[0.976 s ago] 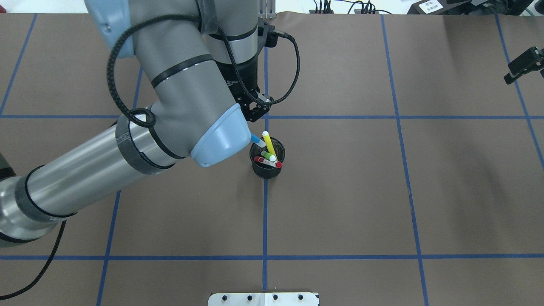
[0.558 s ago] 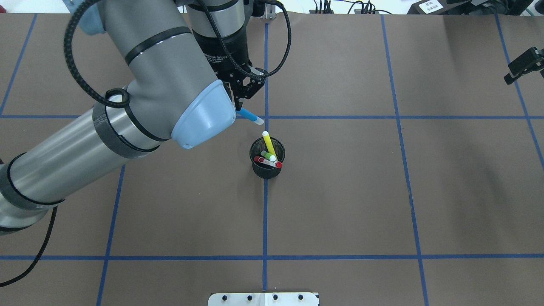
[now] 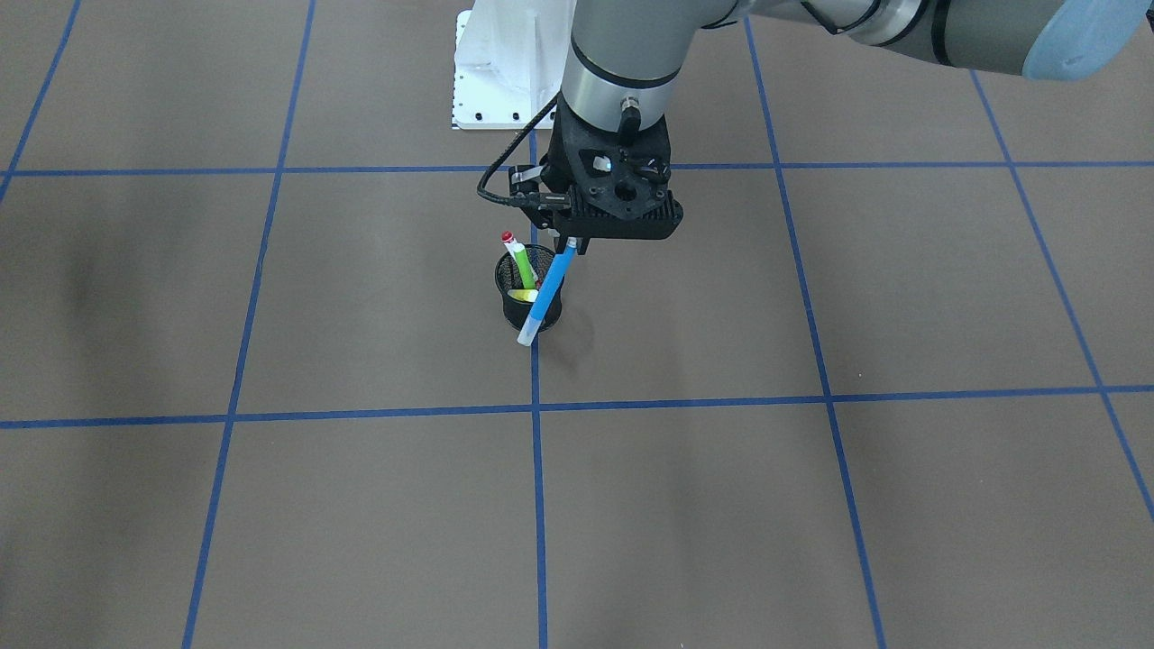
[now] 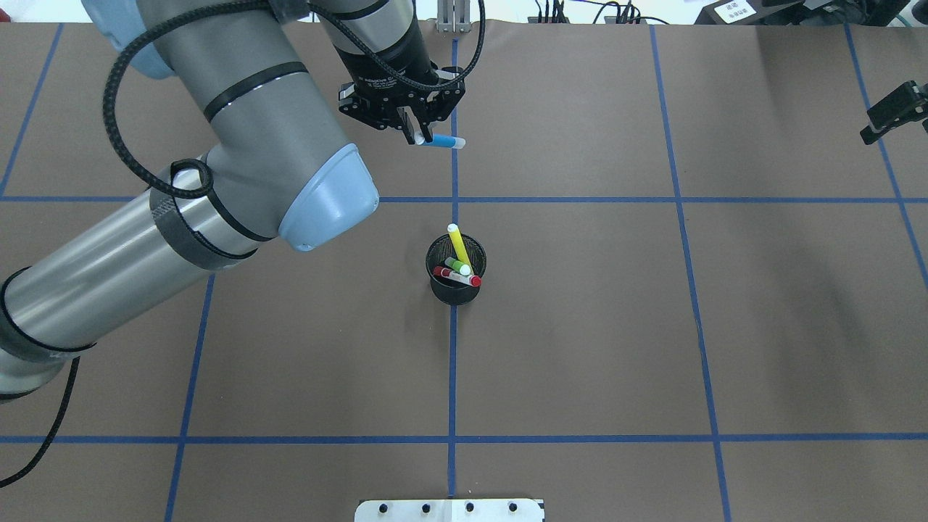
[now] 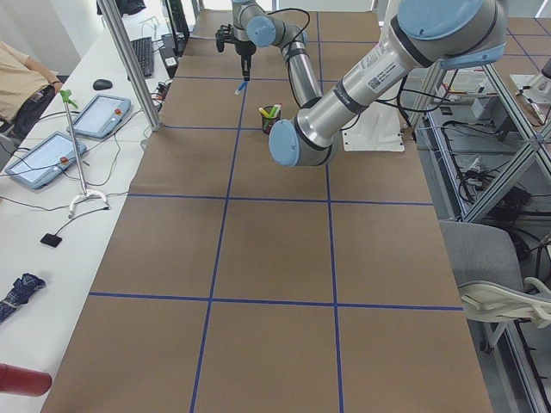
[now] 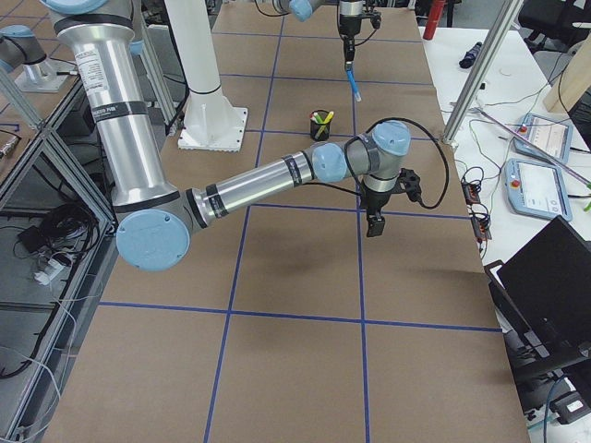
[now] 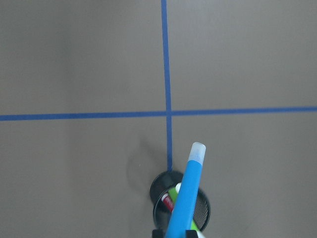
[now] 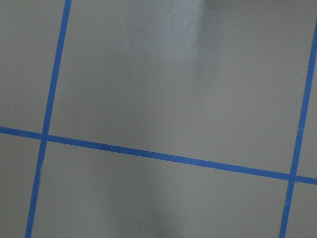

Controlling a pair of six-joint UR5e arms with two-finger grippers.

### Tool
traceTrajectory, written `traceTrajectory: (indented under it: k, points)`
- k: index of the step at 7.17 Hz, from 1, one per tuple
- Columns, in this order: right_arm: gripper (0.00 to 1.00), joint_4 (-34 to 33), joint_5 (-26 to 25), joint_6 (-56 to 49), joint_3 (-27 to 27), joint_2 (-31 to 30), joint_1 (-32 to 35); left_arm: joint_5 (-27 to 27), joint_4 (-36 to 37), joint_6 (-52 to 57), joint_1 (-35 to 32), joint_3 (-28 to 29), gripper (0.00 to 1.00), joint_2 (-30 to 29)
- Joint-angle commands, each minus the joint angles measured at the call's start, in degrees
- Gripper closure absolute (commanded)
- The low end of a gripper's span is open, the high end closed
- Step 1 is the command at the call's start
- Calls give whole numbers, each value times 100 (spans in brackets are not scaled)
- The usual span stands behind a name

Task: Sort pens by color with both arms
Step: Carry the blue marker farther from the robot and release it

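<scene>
My left gripper (image 4: 415,136) hangs above the table beyond the black mesh cup (image 4: 455,279), shut on the top of the blue pen (image 4: 442,142). That pen dangles free with its pale tip down, as the front-facing view shows (image 3: 544,296). Still standing in the cup are the yellow pen (image 4: 457,245), the lime green pen (image 4: 457,265) and the white pen with red ends (image 4: 457,275). The left wrist view looks down the blue pen (image 7: 187,198) onto the cup (image 7: 200,210). My right gripper (image 4: 893,110) hovers at the table's far right edge; its jaws are not discernible.
Blue tape lines (image 4: 454,362) divide the brown table into squares. The white pedestal base (image 3: 505,72) stands on the robot's side. Tablets and cables (image 5: 95,116) lie on a side bench past the table's far edge.
My left gripper has lifted the blue pen out of the cup and carried it away from the robot, past the tape line. The other pens and the right arm stayed put.
</scene>
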Motion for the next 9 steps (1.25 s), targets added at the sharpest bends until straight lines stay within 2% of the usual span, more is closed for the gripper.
traceTrajectory:
  k: [1, 3, 4, 6, 9]
  points:
    - [0, 0, 0, 0, 0, -1, 0, 688, -1172, -1362, 147, 621, 100, -144]
    - [0, 0, 0, -9, -9, 8, 0, 1716, -1456, -2190, 647, 1428, 100, -739]
    - [0, 0, 0, 0, -18, 8, 0, 1999, -1945, -2612, 788, 1972, 100, -960]
    - [0, 0, -9, 0, -18, 8, 0, 2973, -2563, -3019, 1157, 3019, 100, -1452]
    - [0, 0, 0, -9, -53, 8, 0, 4073, -3381, -3257, 1606, 4084, 100, -1700]
